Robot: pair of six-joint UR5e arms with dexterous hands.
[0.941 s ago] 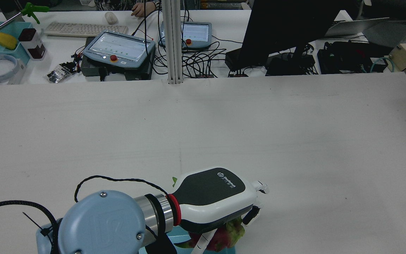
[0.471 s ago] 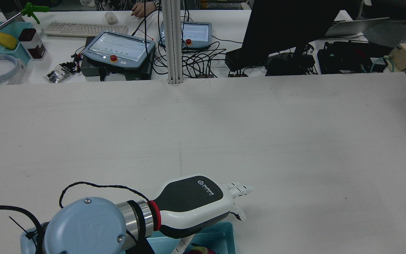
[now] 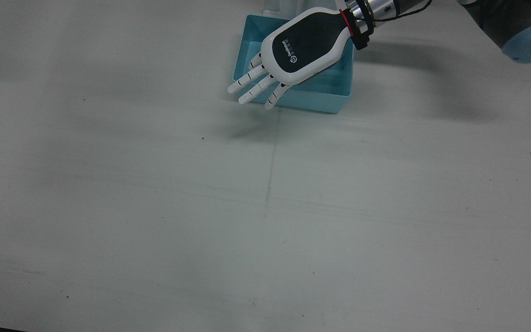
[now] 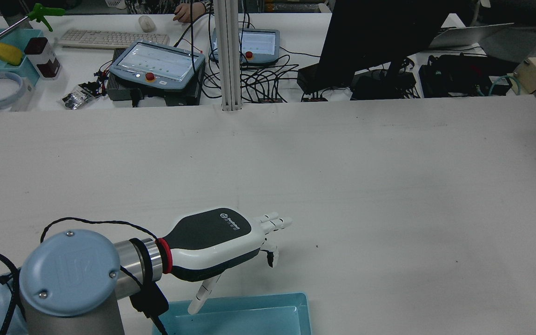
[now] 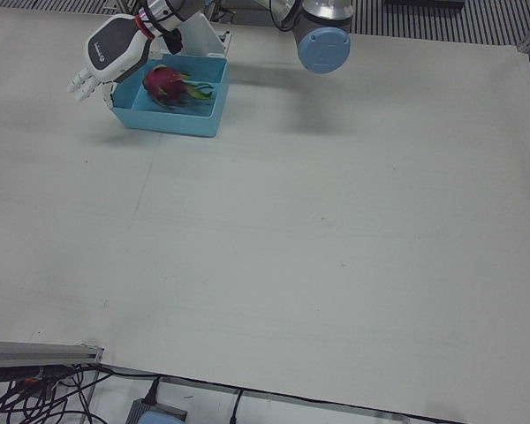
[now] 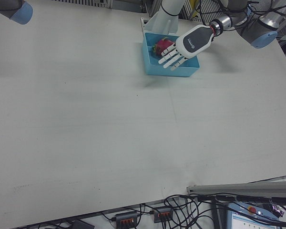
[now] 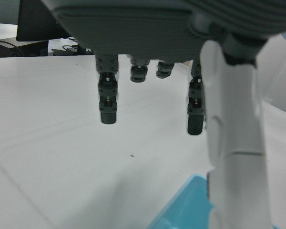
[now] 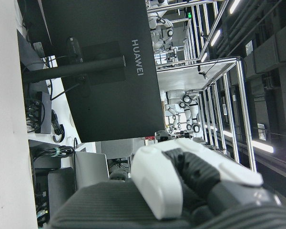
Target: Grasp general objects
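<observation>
A pink dragon fruit (image 5: 163,84) with green scales lies in the light-blue bin (image 5: 172,119); it also shows in the right-front view (image 6: 163,46). The bin (image 3: 321,99) stands at the robot's edge of the table, and its front rim shows in the rear view (image 4: 249,316). My left hand (image 3: 293,50) is open and empty, its fingers (image 3: 251,90) stretched out straight. It hovers above the bin's front corner and reaches out over the table (image 4: 217,237). The left hand view shows its spread fingertips (image 7: 108,112) above the cloth. Only a bit of my right hand (image 8: 181,191) shows, in its own view.
White cloth covers the table (image 3: 265,207). Past its far edge stand a black monitor (image 4: 370,42), two teach pendants (image 4: 156,63), a keyboard (image 4: 110,38) and cables. A post (image 4: 228,56) rises at the far edge. The right arm's elbow (image 6: 9,9) is at the right-front view's top left.
My left hand held the dragon fruit over the bin, then opened and let it drop in. The hand has since moved left and forward with its fingers straight.
</observation>
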